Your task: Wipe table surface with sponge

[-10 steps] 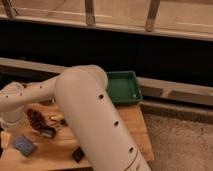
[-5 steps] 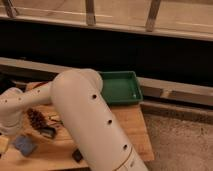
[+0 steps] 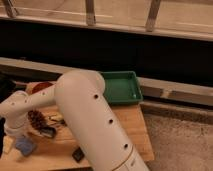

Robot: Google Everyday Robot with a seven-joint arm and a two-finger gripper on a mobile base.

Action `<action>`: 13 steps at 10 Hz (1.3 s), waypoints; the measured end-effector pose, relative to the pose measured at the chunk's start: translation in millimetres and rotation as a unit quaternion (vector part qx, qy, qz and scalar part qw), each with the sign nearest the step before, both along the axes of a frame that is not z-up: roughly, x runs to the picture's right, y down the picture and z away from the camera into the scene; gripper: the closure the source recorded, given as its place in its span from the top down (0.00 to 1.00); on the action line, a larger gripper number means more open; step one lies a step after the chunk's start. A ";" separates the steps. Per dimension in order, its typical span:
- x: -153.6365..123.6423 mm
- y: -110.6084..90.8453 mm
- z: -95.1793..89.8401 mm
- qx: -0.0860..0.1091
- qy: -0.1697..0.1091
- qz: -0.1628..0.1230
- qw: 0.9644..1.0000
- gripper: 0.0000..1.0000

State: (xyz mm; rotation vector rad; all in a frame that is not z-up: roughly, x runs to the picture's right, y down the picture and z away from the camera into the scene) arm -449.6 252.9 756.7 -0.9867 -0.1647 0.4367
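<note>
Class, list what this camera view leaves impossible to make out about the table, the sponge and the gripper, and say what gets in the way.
- Gripper: at the left edge beside the sponge, where its fingers are too blurred to make out, so its state is unknown.
- Table surface: its middle is hidden behind the white arm, and its near edge is cut off at the bottom.
- Small dark item: too blurred to identify.

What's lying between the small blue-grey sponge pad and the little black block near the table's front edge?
Only bare light brown wooden tabletop, per the camera view. The tool is at the far left, right beside the blue-grey sponge pad.
</note>
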 end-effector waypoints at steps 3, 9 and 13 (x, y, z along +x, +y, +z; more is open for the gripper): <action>12.4 -3.0 6.5 0.003 0.017 0.009 1.000 0.61; 15.0 1.6 3.9 0.001 0.015 0.012 1.000 0.03; 32.3 -0.6 -8.2 0.004 0.032 0.009 0.999 0.00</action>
